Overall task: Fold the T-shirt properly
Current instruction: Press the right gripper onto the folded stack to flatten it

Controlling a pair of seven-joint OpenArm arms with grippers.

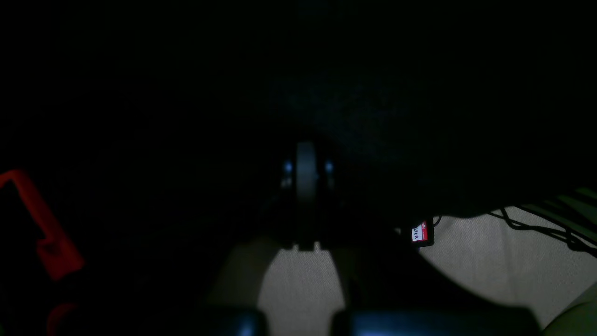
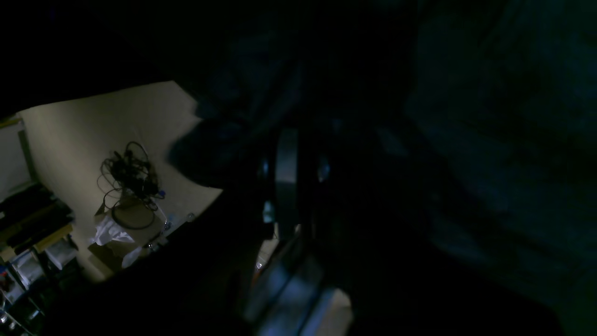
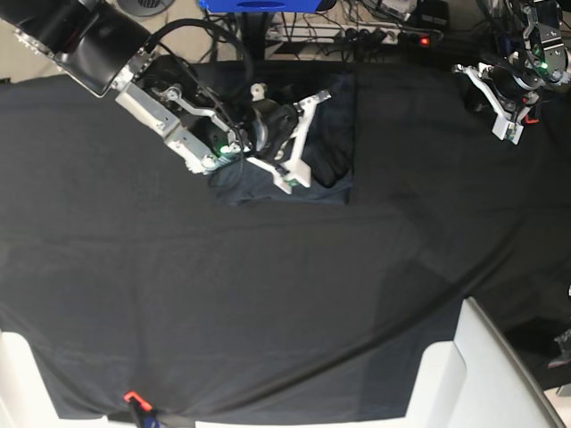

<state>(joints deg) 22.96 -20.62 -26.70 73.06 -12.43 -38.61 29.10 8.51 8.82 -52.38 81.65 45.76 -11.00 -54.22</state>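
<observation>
My right claw (image 3: pixel 308 134) sits over the T-shirt (image 3: pixel 328 174), its white fingers (image 3: pixel 299 147) splayed across the dark bundle of fabric. The jaws read as nearly together; in the right wrist view dark blue-grey cloth crowds all around the claw (image 2: pixel 287 163), but it is too dim to tell whether a fold is pinched between them. The T-shirt lies directly beneath and just beyond this claw, bunched into a compact, roughly square heap with a straight edge on the side away from my arm, resting on the black tablecloth (image 3: pixel 268 294).

My left claw (image 3: pixel 508 111) is well apart from the shirt, far off to the side near the table's edge, with its jaws closed and holding nothing. Its wrist view shows the closed claw (image 1: pixel 305 172) over black cloth, with pale floor (image 1: pixel 489 261) and loose black cables (image 1: pixel 536 224) below the cloth edge. A red clamp (image 1: pixel 42 228) shows to one side of it.
</observation>
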